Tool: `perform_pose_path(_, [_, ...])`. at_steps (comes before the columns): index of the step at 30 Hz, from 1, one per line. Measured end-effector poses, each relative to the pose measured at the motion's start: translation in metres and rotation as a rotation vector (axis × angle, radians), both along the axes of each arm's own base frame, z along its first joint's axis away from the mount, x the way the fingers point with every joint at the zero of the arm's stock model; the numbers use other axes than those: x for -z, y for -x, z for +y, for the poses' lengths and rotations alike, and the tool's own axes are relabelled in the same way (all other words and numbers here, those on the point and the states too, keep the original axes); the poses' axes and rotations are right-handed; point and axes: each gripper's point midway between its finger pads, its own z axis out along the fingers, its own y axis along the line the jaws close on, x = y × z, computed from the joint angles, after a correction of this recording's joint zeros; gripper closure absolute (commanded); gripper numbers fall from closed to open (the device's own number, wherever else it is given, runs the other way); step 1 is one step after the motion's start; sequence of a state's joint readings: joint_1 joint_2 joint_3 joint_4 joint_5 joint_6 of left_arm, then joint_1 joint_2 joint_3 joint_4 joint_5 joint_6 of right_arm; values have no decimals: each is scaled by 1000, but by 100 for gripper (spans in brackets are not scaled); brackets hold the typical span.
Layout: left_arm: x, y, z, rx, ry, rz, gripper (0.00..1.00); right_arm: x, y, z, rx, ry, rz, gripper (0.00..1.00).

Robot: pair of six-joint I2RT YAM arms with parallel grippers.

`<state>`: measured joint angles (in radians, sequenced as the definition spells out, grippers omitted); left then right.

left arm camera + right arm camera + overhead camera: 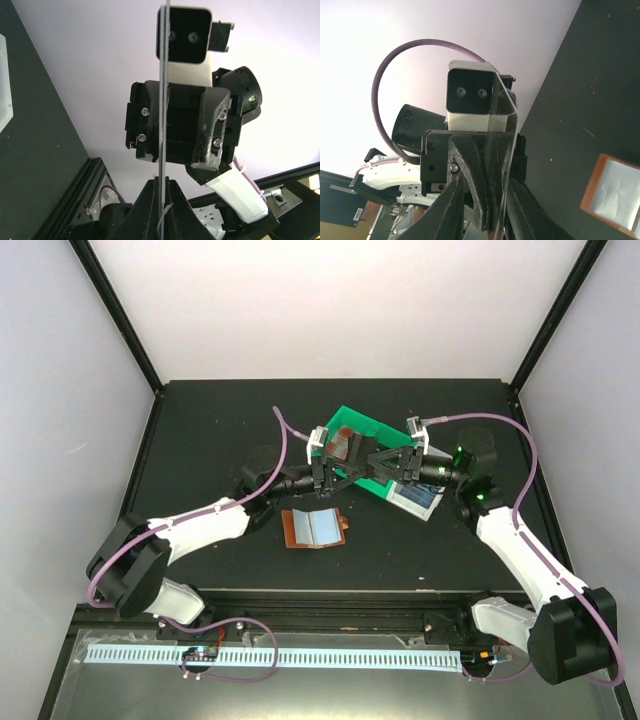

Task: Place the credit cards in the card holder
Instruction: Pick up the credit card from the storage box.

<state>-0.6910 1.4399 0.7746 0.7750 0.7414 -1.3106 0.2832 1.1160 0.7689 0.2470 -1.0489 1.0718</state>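
A see-through credit card (340,447) hangs in the air over the green bin (368,430), between my two grippers. My left gripper (335,462) is shut on it. In the left wrist view the card (162,75) stands edge-on, pinched between the fingertips (150,205). My right gripper (362,462) faces the left one with its jaws apart around the card (507,135) and the left gripper's fingers (475,190). The brown card holder (313,528) lies open on the black table, below and left of the grippers. It also shows at the right in the right wrist view (615,192).
A white bin (415,498) with blue contents sits right of the green bin, under the right arm. The black table (210,440) is walled by white panels at the back and both sides. A metal rail (270,655) runs along the near edge.
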Motion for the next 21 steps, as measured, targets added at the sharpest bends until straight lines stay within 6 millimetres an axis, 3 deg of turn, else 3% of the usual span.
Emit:
perform_pose_path(10, [-10, -7, 8, -14, 51, 41, 98, 12, 2, -2, 1, 37, -24, 82])
perform_pose_path(16, [-7, -8, 6, -12, 49, 63, 98, 14, 0, -2, 2, 41, -28, 91])
perform_pose_path(21, [1, -10, 8, -17, 43, 70, 98, 22, -5, 1, -8, 38, 20, 93])
